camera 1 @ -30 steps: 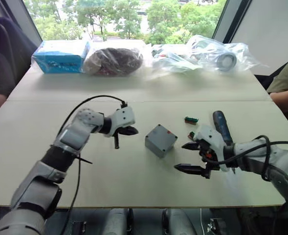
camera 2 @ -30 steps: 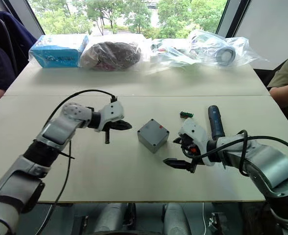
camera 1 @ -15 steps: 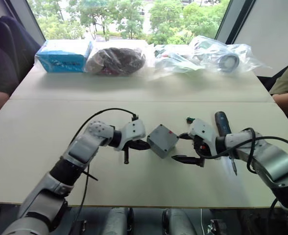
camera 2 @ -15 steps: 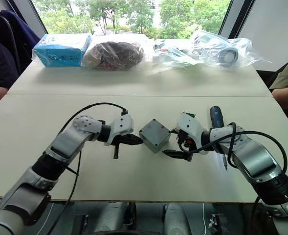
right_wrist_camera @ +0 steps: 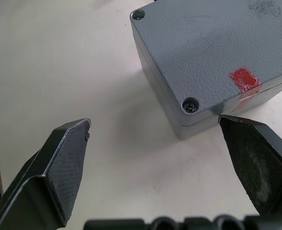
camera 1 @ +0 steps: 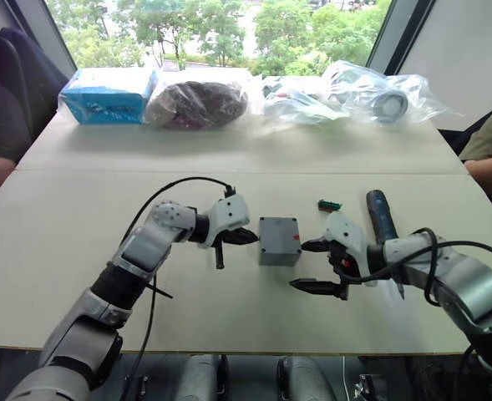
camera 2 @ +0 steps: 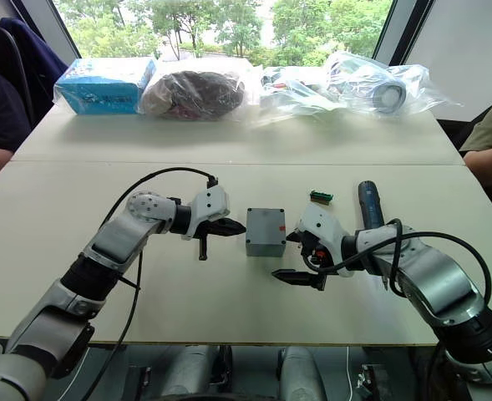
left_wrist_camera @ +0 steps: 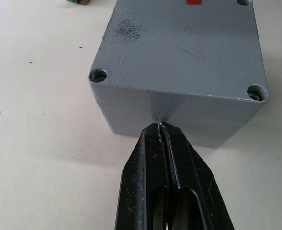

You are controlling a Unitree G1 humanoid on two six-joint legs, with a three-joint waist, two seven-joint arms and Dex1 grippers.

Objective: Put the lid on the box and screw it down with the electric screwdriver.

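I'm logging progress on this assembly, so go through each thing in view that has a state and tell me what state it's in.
lid: seated on the box, red mark on top.
box: closed, upright on the table.
electric screwdriver: lying on the table, not held.
left gripper: shut, empty, tips at the box's side.
right gripper: open, empty, beside the box.
green connector piece: lying loose on the table.

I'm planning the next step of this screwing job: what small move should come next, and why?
Probably the right gripper should turn to the dark blue pen-shaped electric screwdriver lying on the table beside that arm and pick it up. The flat grey lid already sits on the grey square box, its corner screw holes exposed. The right jaws are open and empty; the shut left gripper rests against the box wall.
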